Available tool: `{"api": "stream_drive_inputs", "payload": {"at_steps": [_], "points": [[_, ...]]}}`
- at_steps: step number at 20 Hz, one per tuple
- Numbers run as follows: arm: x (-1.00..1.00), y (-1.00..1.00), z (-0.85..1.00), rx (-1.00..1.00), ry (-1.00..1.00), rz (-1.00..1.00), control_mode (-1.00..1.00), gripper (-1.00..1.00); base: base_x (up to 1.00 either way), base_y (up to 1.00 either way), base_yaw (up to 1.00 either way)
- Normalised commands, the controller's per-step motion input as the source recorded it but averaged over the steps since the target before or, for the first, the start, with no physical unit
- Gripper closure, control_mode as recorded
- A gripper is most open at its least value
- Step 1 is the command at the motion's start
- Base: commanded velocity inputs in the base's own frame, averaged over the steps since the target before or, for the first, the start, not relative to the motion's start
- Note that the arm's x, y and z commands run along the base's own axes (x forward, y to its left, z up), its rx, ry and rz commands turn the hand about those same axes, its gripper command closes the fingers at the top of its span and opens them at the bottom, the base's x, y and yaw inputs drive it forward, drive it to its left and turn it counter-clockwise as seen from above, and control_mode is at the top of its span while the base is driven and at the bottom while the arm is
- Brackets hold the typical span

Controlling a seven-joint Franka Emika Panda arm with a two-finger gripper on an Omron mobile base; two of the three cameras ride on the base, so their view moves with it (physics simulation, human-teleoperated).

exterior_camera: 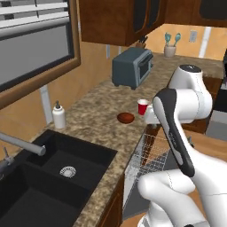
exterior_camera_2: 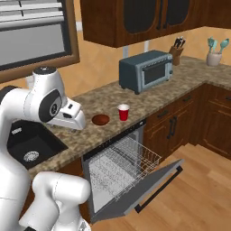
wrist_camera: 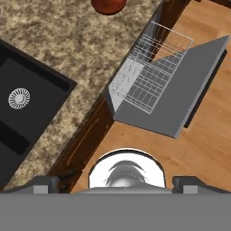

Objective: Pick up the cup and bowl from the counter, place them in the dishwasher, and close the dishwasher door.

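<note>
Hanging above the table's (exterior_camera_2: pixel 149 97) front edge with its jaws spread wide and nothing between them, the end effector (wrist_camera: pixel 125 182) looks down over the floor and the dishwasher (exterior_camera_2: pixel 119 173). The dishwasher door (exterior_camera_2: pixel 153 187) lies dropped open, the wire rack (exterior_camera_2: pixel 128 160) drawn out over it. Farther along the table, well apart from the end effector, sits the bowl (exterior_camera_2: pixel 100 119), with the cup (exterior_camera_2: pixel 123 112) upright just beside it. Beyond them stands a toaster oven (exterior_camera_2: pixel 146 70).
</note>
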Motion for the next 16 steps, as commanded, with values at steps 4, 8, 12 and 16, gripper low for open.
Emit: {"api": "stream_drive_inputs", "payload": {"at_steps": [4,8,12,16], "points": [[0.00,0.00,0.00,0.00,0.00,0.00,1.00,-1.00,0.14,0.02,-0.34],[0.21,0.00,-0.01,0.00,0.00,-0.01,-1.00,-1.00,0.25,0.04,-0.18],[0.69,0.00,-0.09,0.04,0.00,0.04,-1.00,-1.00,0.00,0.00,0.00],[0.98,-0.11,-0.20,0.11,0.01,0.05,-1.00,-1.00,0.00,0.00,0.00]]}}
